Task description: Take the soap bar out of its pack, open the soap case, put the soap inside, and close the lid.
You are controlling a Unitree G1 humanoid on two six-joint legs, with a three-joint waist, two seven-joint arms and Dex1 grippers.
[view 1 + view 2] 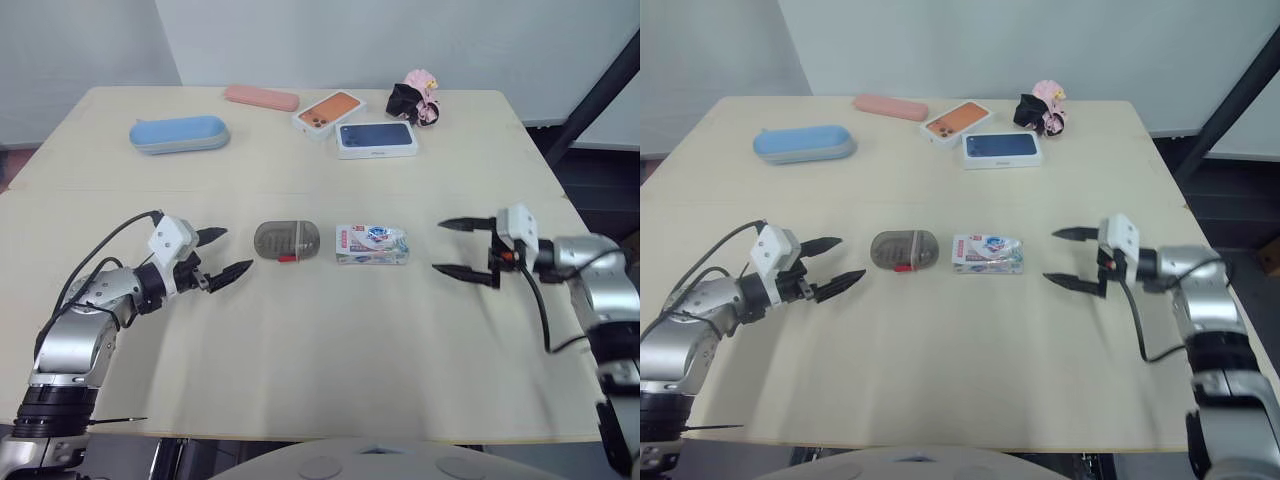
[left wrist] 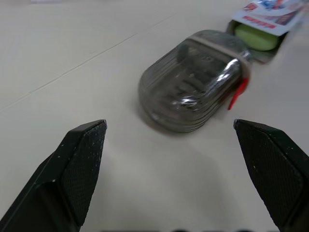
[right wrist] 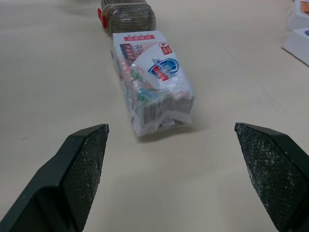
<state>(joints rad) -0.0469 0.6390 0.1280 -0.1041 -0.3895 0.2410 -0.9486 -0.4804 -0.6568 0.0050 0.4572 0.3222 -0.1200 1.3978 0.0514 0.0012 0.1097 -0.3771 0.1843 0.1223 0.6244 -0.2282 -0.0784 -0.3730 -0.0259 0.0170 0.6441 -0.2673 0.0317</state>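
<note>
Nothing is being gripped, so the work is probably sitting at its first step: the white printed soap pack point(image 1: 372, 244) is lying mid-table just beside the smoky translucent oval soap case point(image 1: 286, 240), with the pale green soap bar point(image 2: 253, 37) peeking from the pack's case-facing end. The next move is likely calling for one gripper to pin the pack while the other draws the bar out. Both arms are hovering low over the pale wooden table point(image 1: 300, 360) and pointing inward — the left gripper point(image 1: 238, 250) facing the case, the right gripper point(image 1: 438, 246) facing the pack, each with fingers spread wide and empty.
</note>
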